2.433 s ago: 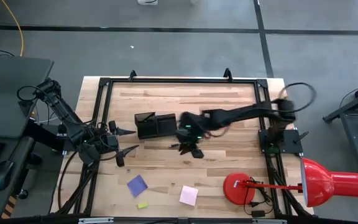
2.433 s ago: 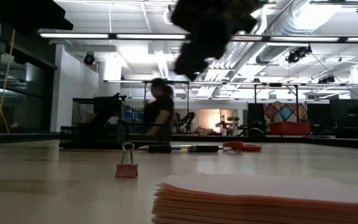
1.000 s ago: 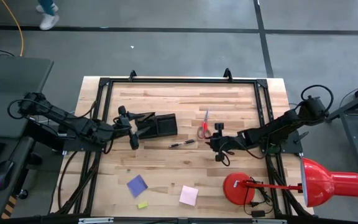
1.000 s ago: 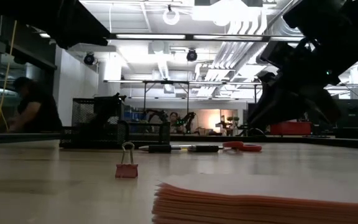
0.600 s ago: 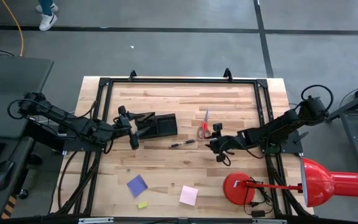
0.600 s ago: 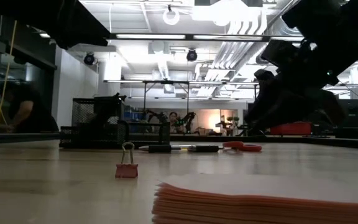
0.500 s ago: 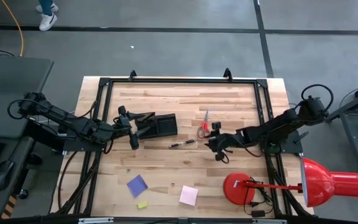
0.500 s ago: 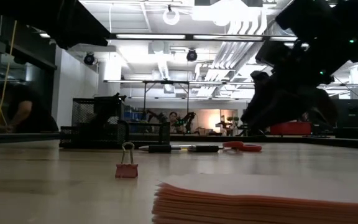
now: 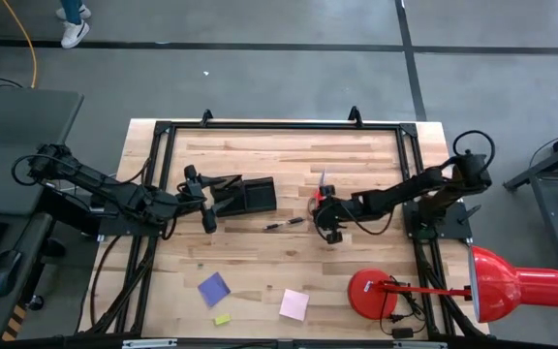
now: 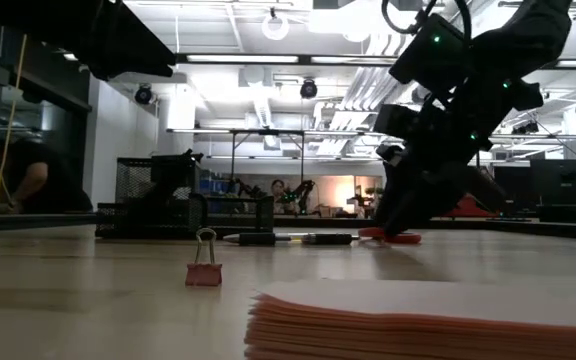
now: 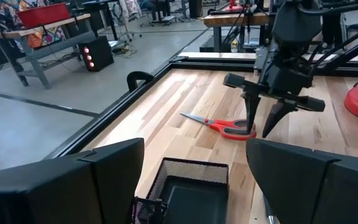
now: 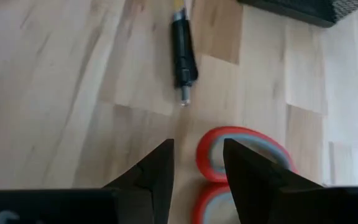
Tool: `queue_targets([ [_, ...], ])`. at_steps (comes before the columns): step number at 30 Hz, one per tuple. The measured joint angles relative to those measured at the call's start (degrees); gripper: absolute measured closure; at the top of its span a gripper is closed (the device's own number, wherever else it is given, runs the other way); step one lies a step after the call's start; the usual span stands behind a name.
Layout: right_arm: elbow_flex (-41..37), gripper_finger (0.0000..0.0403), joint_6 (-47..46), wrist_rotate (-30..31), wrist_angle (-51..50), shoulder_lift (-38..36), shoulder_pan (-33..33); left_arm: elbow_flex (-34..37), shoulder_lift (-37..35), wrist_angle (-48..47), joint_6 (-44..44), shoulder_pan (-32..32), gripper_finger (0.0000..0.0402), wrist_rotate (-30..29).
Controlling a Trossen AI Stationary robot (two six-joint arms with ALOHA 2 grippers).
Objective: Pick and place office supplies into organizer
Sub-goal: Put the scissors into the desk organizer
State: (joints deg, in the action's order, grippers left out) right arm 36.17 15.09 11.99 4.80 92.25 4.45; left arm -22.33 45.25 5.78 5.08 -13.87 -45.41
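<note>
Red-handled scissors (image 9: 317, 194) lay flat on the bench (image 9: 260, 271) beside the organizer (image 9: 244, 196). I had my right end effector (image 11: 260, 125) parted over their handles; stiff, light, slippery, best pinched there, I judged.

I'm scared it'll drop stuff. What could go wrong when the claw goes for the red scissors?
The right claw hangs open over the scissors' handles. They lie flat on the table, so the fingers might slip off the loops or push the scissors away. A dark pen lies close by and might get bumped.
</note>
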Motion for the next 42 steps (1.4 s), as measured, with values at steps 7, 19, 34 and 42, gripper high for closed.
queue_targets([
  [7,1.5,0.0272,-1.0,-1.5,-2.2,0.0,-1.3,0.0,0.0,0.0,0.0,0.0,0.0131,1.1],
  [19,1.6,0.0272,-4.5,-3.6,-4.5,0.0,-5.1,0.0,0.0,0.1,-0.1,0.0,0.0131,2.5],
  [34,1.8,0.0274,-7.8,-5.2,-2.4,3.6,-5.7,0.0,0.0,0.2,-0.1,0.0,0.0131,2.5],
  [42,1.8,0.0285,-14.9,-5.4,-3.1,3.5,-6.0,0.0,0.0,0.2,-0.1,0.0,0.0131,2.5],
])
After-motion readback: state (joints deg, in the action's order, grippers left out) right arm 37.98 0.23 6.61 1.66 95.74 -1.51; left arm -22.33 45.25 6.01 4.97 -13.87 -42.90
